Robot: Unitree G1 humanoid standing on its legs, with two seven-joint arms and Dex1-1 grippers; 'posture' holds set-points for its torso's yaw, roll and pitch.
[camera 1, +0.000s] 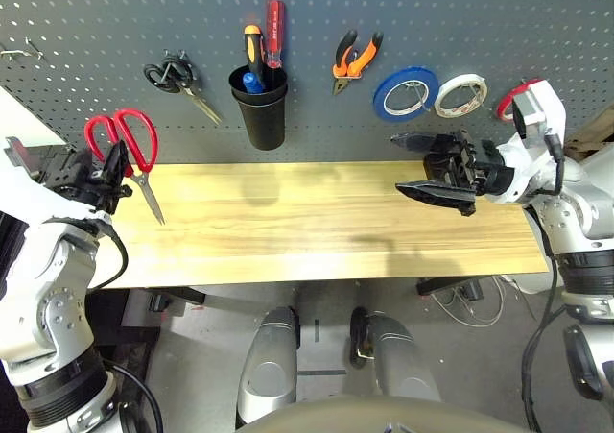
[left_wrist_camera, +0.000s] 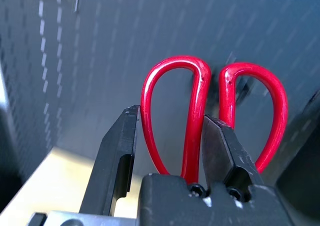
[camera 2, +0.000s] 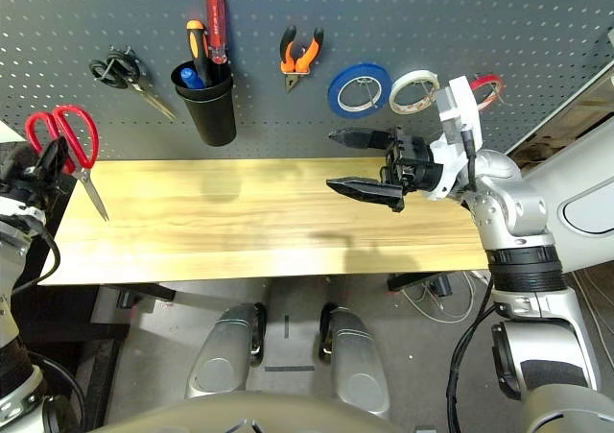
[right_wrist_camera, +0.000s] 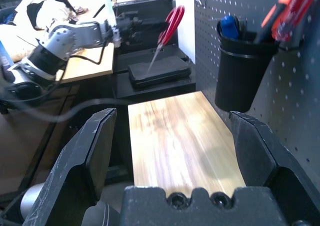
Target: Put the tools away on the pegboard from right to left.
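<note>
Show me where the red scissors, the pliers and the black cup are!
red scissors [camera 1: 137,137], left eye view, on a red handle loop.
pliers [camera 1: 355,60], left eye view, on the orange-and-black handles.
black cup [camera 1: 261,114], left eye view, on its front wall.

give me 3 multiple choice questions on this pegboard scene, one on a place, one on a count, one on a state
1. Where is the red-handled screwdriver?
A. in the black cup holder on the pegboard
B. flat on the table
C. in the right gripper

2. How many tape rolls hang between the pliers and the red tape ring?
A. none
B. two
C. four

3. How does the left gripper stand?
A. open and bare
B. shut on the red-handled scissors
C. shut on a tape roll

Answers:
1 A, its handle stands up out of the cup.
2 B, the blue tape roll and the white tape roll.
3 B, its fingers clamp one red loop in the left wrist view, while the right gripper is open.
</note>
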